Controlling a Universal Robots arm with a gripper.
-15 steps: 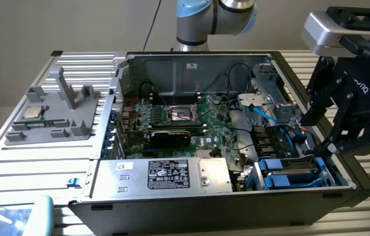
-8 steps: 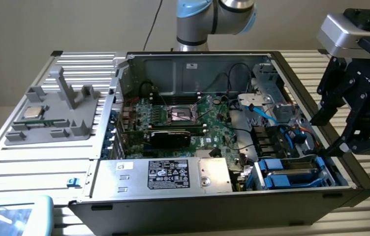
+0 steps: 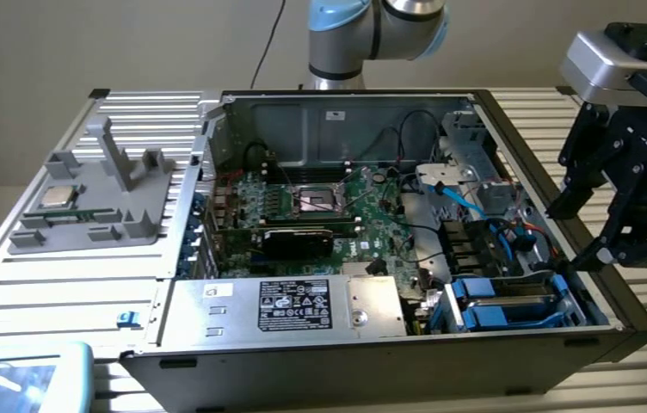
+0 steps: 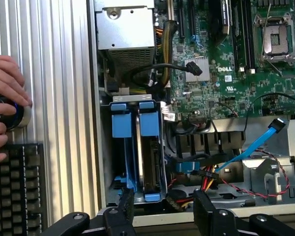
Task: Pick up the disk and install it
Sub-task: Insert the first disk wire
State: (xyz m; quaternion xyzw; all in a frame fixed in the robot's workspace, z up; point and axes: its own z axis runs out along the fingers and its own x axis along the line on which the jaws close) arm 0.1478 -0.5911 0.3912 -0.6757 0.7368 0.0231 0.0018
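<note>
Gripper [image 4: 164,197]: fingers wide, empty. Disk [image 4: 152,157]: just ahead, nearer one finger, apparently already seated. Advice: centre squarely over it before closing.

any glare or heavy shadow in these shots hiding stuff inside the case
Exterior view: soft, even light, no harsh glare; the gripper is a dark mass against the pale table. Wrist view: the ribbed table is brightly lit, the disk sits in shadow in its bay, and the black fingers read as dark shapes.

Ribbed metal table [image 3: 59,284] with open computer case [image 3: 358,372], grey fixture [image 3: 128,194], keyboard [image 4: 14,191].
</note>
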